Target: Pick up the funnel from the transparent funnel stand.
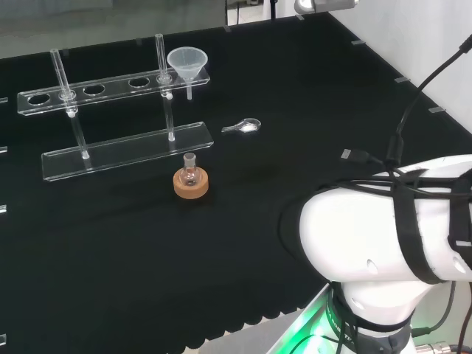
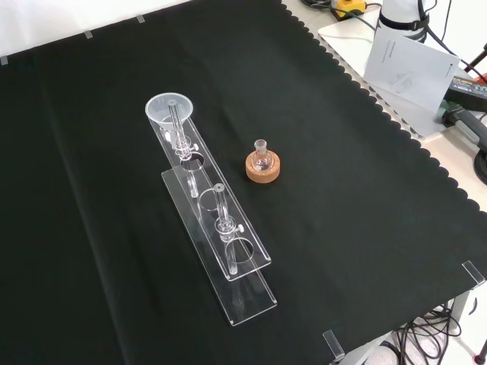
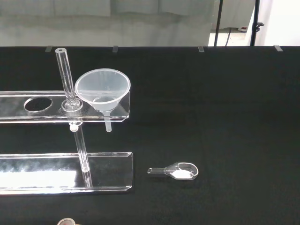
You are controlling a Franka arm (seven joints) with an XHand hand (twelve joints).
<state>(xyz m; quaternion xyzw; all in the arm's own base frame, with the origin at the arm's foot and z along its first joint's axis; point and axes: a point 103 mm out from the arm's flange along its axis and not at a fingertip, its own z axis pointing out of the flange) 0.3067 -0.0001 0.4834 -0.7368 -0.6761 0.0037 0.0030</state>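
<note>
Funnel sits in the end hole of the clear stand, untouched. Approach step pending; robot hand state can't be told. Next: reach over and grasp the rim.

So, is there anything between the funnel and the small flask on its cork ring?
Yes. In the head view the stand's base plate lies between the funnel and the flask.

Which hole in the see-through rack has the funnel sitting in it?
The end hole of the clear plastic funnel stand's upper shelf, rightmost in the head view, holds the clear plastic funnel. The other holes along that shelf are open.
</note>
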